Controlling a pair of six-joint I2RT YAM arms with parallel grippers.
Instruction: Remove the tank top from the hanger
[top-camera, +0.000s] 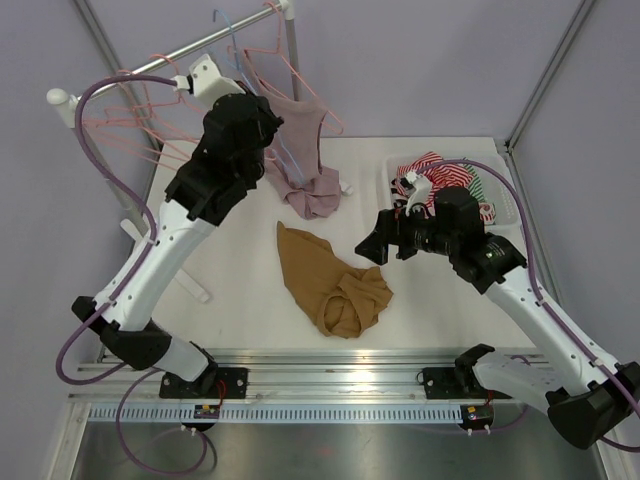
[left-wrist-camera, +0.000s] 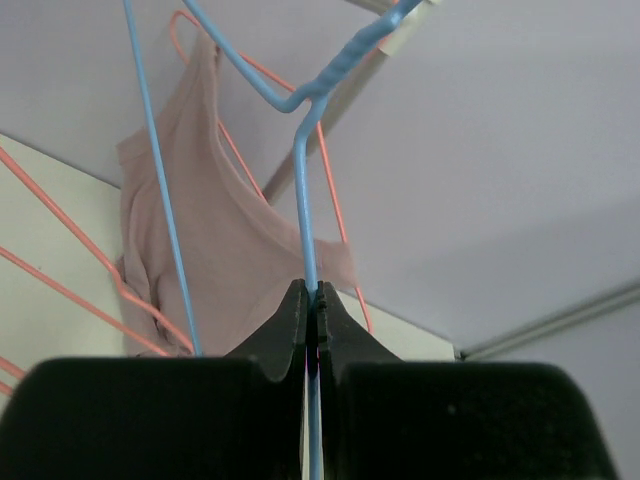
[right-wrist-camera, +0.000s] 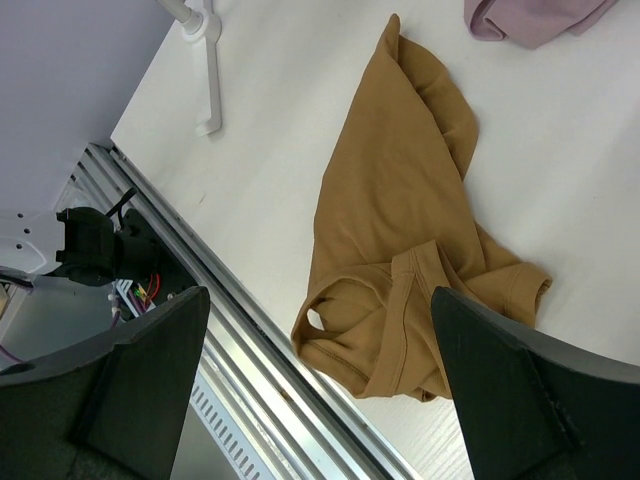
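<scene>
No lettering, label, brand, number or sign is legible in any view, whether on the tank top (top-camera: 310, 190), the brown shirt (top-camera: 320, 270) or the table (top-camera: 420, 310).

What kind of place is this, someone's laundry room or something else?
Probably a robotics lab test cell, not a home: two robot arms bolted to a metal rail, a white table, and a small clothes rack of wire hangers.
</scene>
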